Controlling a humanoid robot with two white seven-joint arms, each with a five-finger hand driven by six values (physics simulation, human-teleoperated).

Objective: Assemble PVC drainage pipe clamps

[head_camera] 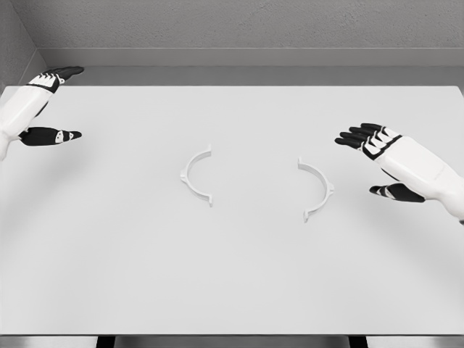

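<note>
Head view: two white half-ring clamp pieces lie apart mid-bench (pixel 232 290), the left clamp half (pixel 196 175) and the right clamp half (pixel 319 188). Left hand (pixel 51 105) near the far-left corner and right hand (pixel 377 159) by the right edge are both released, holding nothing.

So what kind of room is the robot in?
Probably a plain simulated workbench: a bare white table against a grey wall, holding two white clamp halves between open robot hands.
</note>
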